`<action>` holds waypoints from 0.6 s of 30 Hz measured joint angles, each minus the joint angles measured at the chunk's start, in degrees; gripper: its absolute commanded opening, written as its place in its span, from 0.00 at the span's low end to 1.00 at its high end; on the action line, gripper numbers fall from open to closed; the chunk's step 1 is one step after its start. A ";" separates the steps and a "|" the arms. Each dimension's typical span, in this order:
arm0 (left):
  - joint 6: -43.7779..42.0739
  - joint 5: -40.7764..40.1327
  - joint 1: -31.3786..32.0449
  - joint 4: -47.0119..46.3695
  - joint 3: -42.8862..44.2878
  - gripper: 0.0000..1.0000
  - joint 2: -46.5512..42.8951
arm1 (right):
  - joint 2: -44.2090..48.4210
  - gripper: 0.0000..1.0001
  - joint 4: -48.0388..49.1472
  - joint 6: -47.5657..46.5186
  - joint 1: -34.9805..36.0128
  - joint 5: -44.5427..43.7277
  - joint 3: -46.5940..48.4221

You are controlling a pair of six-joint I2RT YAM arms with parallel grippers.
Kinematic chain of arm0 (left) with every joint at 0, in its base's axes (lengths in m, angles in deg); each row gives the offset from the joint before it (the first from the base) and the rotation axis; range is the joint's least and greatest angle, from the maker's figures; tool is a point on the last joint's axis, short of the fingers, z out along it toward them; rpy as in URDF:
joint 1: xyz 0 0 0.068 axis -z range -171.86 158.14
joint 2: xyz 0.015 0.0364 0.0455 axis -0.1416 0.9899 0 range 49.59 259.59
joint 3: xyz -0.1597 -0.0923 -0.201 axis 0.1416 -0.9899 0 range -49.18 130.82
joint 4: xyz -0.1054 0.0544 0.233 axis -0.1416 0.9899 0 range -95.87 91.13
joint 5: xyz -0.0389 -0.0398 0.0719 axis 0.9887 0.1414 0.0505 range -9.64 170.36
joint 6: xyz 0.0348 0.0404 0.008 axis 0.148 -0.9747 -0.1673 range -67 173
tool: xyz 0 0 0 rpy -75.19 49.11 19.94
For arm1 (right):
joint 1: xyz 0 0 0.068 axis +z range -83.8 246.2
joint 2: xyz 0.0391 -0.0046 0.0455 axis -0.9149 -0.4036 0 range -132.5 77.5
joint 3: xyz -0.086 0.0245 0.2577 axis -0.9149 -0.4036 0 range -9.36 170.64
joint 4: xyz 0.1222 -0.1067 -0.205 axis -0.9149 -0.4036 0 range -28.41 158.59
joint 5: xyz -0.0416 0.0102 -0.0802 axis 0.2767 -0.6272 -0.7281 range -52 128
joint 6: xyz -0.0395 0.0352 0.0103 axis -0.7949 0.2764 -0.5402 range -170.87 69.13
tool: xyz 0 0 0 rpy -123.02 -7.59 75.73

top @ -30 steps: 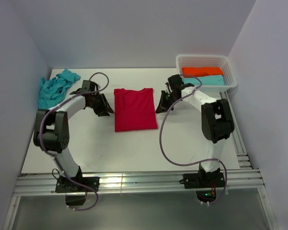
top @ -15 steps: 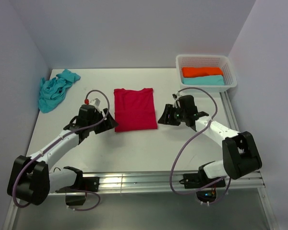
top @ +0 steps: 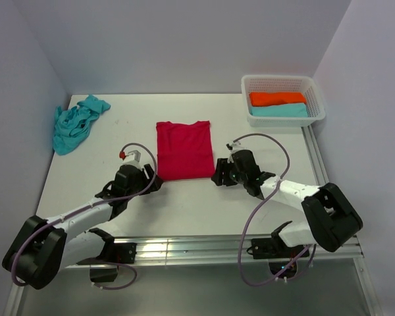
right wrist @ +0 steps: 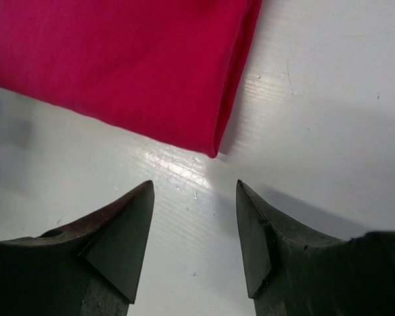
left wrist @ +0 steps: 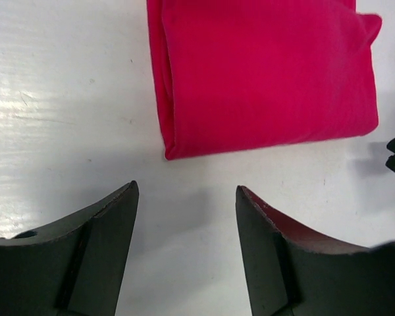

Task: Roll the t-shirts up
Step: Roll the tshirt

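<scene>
Folded crimson t-shirt point(top: 183, 150) lies at frame centre. Left gripper point(top: 151, 179) and right gripper point(top: 218, 175) flank its lower corners, jaws open, empty.

The right hand point(right wrist: 194, 187), fingers spread, sits just beside the red t-shirt point(right wrist: 118, 59).
</scene>
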 measured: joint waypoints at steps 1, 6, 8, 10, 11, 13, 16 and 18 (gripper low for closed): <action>-0.02 -0.61 0.13 -1.25 -0.55 0.65 -0.02 | -0.63 0.60 0.85 -0.02 0.22 -0.83 -0.04; -0.24 -2.64 0.76 -6.56 -1.49 0.64 2.01 | -4.13 0.53 4.92 -0.24 1.03 -3.34 -0.09; -0.46 -3.10 1.18 -8.61 -1.49 0.64 3.76 | -5.95 0.49 5.86 -0.44 1.20 -3.96 -0.02; -0.52 -3.32 1.42 -10.05 -1.46 0.62 5.55 | -8.15 0.46 6.21 -0.63 1.40 -4.46 0.52; -0.59 -3.32 1.53 -10.40 -1.42 0.61 6.60 | -9.33 0.46 6.88 -0.68 1.49 -4.59 0.90; -0.79 -3.37 1.62 -10.91 -1.42 0.61 8.55 | -10.36 0.45 7.52 -0.68 1.60 -5.03 1.66; -1.14 -3.50 1.88 -12.13 -1.25 0.60 9.81 | -10.64 0.45 8.02 -0.70 1.68 -5.60 1.66; -1.53 -3.54 2.03 -12.68 -1.22 0.59 10.03 | -10.78 0.45 8.24 -0.85 1.75 -5.79 1.66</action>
